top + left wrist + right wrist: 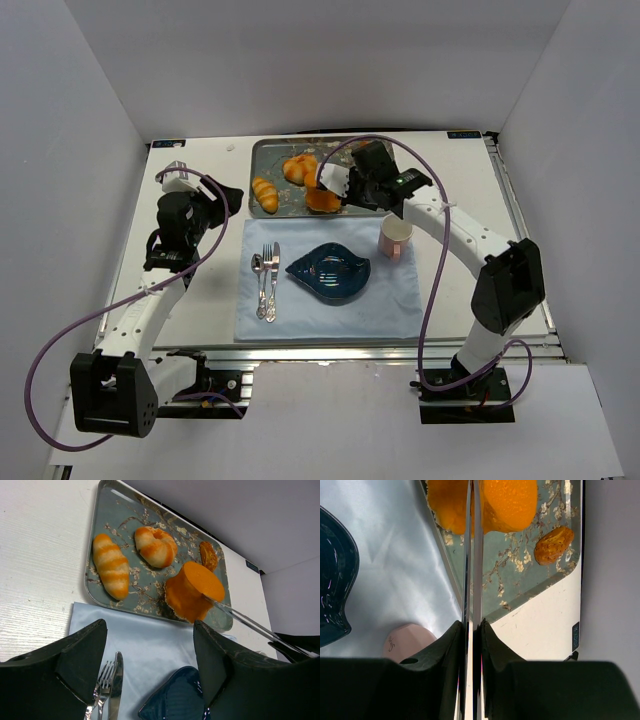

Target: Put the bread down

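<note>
While your left gripper (150,630) hangs wide open just left of the tray, holding nothing, your right gripper (472,625) is pinched narrow on a clear strip (471,555) that reaches out to the bread (192,587). The strip's far end lies on the bread's flat top, near its right edge. The bread sits tilted on the tray (89,580), hard against the rim nearest the cloth. Behind it on the same tray you have a striped roll (111,565) at the left, a round bun (156,545) in the middle and a small brown piece (208,555) at the right, each apart from the bread. On the cloth, a dark blue plate (330,270) lies between the cutlery (265,280) and a pink mug (396,238). The plate holds nothing.
</note>
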